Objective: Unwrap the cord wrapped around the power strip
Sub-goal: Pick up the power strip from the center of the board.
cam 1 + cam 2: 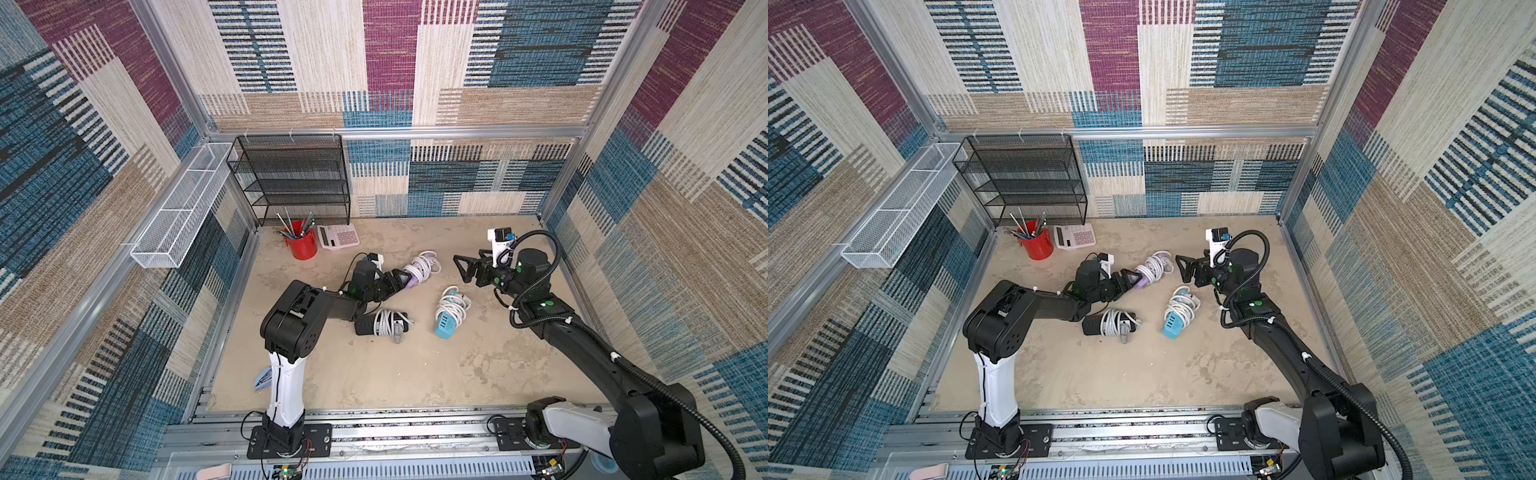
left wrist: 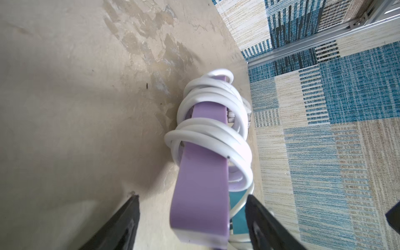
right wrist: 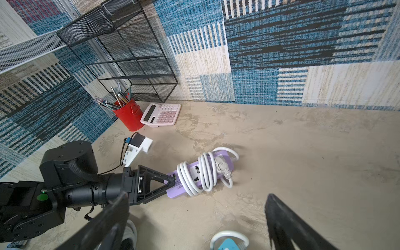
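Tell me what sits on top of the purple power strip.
White cord coils wrap the long purple plastic power strip; its white plug lies on the socket face. Whatever sockets lie beneath the coils are hidden.

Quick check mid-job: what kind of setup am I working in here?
Likely a staged office-desk mock-up inside a robot test cell: carpet-patterned walls on an aluminium frame, with a mesh shelf, a red pen cup and a calculator.

Both top views look steeply down from high above the near edge and cover the whole table. The left wrist view sits close behind the purple power strip, facing far-right. The right wrist view, farther off, faces far-left; all four share that strip.
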Controlling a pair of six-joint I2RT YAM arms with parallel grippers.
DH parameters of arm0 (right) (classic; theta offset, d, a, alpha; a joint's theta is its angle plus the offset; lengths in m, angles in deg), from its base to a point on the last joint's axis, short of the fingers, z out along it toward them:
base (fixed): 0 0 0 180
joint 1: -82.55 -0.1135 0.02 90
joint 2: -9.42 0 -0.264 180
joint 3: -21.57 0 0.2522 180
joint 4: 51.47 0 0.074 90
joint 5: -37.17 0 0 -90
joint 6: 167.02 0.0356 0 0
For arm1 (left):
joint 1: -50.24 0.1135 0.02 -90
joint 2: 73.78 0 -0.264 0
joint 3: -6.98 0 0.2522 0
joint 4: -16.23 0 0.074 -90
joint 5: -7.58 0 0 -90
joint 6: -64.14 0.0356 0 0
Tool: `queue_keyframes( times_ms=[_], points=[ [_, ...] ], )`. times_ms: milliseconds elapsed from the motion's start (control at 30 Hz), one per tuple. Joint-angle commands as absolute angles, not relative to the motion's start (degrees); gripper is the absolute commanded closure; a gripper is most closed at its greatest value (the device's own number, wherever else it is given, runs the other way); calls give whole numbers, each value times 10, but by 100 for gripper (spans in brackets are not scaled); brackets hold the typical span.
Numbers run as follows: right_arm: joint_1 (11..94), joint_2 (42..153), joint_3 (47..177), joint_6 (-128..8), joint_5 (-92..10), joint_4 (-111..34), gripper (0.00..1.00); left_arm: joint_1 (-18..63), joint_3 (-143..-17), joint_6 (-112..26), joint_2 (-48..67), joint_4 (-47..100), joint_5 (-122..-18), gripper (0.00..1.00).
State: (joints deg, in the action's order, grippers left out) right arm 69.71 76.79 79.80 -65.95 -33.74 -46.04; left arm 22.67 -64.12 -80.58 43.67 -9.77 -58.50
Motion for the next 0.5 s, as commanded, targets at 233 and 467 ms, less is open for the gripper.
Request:
queue_keyframes(
  times_ms=[233,467],
  points=[
    [697,758,793,-655,-332,-480,2,216,-645,-831,465,-165,-602,34],
    [696,765,792,-653,-327,-487,2,214,-633,-853,481,-230,-623,35]
  ],
)
